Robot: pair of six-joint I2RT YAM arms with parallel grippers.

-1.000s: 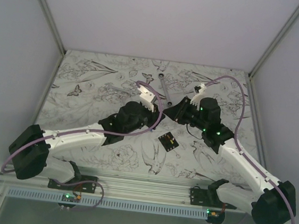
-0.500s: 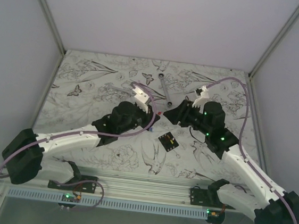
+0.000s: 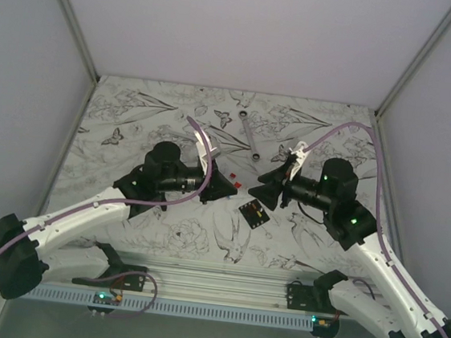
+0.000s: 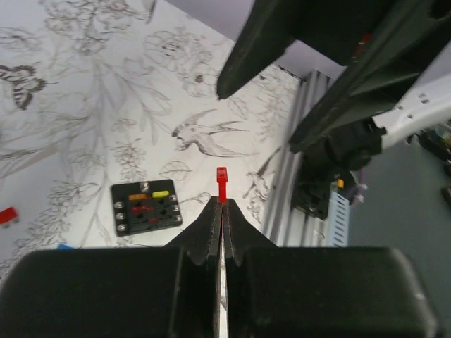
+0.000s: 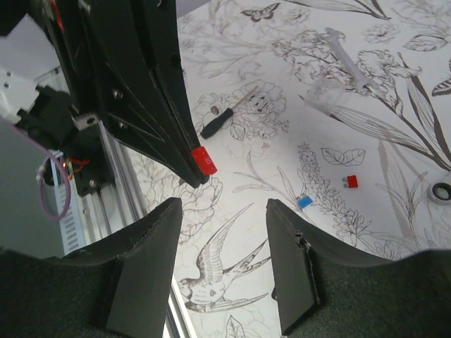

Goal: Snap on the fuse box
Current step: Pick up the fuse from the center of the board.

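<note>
The fuse box [image 3: 255,213] is a small black square lying flat on the patterned table; in the left wrist view [image 4: 146,207] its top shows yellow, orange and red fuses. My left gripper [image 3: 234,191] is shut on a small red fuse [image 4: 222,184] that sticks out past its tips [image 4: 222,204], above and left of the box. The fuse also shows in the right wrist view [image 5: 204,160]. My right gripper [image 3: 261,186] is open and empty [image 5: 222,205], facing the left gripper's tips just above the box.
A loose red fuse [image 5: 350,182] and a blue fuse [image 5: 304,202] lie on the table. A black-handled screwdriver [image 5: 225,120] lies to the left and a pale translucent strip [image 5: 344,60] further back. The metal rail [image 3: 222,282] runs along the near edge.
Both arms swung back from the table's far centre. The two grippers now point at each other above the fuse box, the left one still shut on the red fuse.
</note>
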